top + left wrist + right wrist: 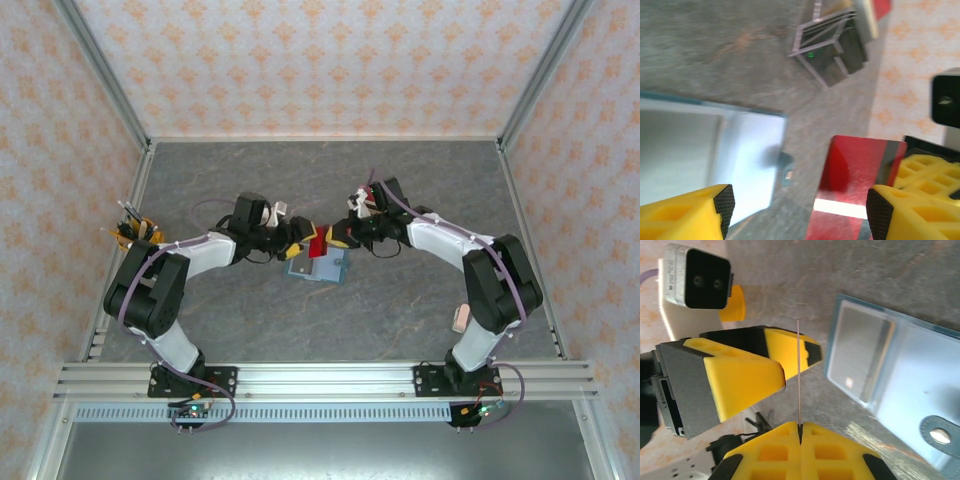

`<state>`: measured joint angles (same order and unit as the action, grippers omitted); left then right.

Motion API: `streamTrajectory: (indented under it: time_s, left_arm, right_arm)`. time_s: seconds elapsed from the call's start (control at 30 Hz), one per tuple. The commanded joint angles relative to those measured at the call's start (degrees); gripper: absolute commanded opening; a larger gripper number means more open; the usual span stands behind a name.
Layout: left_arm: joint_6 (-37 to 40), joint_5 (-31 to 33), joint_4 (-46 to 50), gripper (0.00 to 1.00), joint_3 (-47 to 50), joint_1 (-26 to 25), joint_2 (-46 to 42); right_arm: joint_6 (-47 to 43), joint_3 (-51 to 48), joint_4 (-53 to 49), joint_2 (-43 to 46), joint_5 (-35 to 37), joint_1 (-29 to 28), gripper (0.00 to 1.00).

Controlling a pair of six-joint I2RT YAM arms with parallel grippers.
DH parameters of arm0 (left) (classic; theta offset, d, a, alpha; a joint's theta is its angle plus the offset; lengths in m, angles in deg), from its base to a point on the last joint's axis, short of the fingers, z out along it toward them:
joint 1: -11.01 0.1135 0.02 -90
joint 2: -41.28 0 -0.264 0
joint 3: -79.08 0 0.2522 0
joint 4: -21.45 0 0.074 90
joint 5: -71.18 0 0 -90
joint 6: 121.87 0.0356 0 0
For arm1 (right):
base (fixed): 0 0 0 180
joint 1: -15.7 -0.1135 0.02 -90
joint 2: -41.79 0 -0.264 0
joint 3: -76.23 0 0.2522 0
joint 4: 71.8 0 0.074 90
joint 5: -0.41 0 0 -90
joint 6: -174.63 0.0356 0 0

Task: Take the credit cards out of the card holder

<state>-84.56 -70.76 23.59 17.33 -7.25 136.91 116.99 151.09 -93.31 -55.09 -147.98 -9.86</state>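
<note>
The thin, stiff red plastic credit card (pixel 855 180) looks light and slick; right fingers (pixel 790 440) pinch its edge, left fingers (pixel 690 212) spread apart, released

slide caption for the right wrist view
Right gripper, jaws shut on a credit card seen edge-on, beside the open card holder

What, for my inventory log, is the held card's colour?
The card is red; clearest in left wrist view.

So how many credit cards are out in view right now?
Several: a red card, pinched between the right fingers, close by the open teal card holder on the table, and others lying behind the right gripper. More may be hidden in the holder's pockets.
</note>
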Motion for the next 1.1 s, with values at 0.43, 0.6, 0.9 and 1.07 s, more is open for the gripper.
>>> streamTrajectory:
  time_s: [0.43,0.6,0.9,1.07]
  left_arm:
    - [-7.7,-5.74,-15.99,0.04,0.88,0.24,-6.56]
    - [-10.56,-4.25,-17.64,0.0,1.11,0.11,-7.47]
    - [-11.47,-3.23,-15.96,0.0,0.38,-0.28,-9.52]
    - [-11.31,-3.38,-14.47,0.0,0.09,-0.54,-9.92]
  right_arm:
    - [9.89,-1.78,16.81,1.67,-8.6,2.36,0.01]
    - [17.65,-3.71,26.7,2.25,-8.41,2.36,0.26]
    - [20.2,-2.09,29.19,1.76,-8.14,1.75,0.21]
    - [20.38,-0.82,29.02,2.09,-8.52,1.57,0.18]
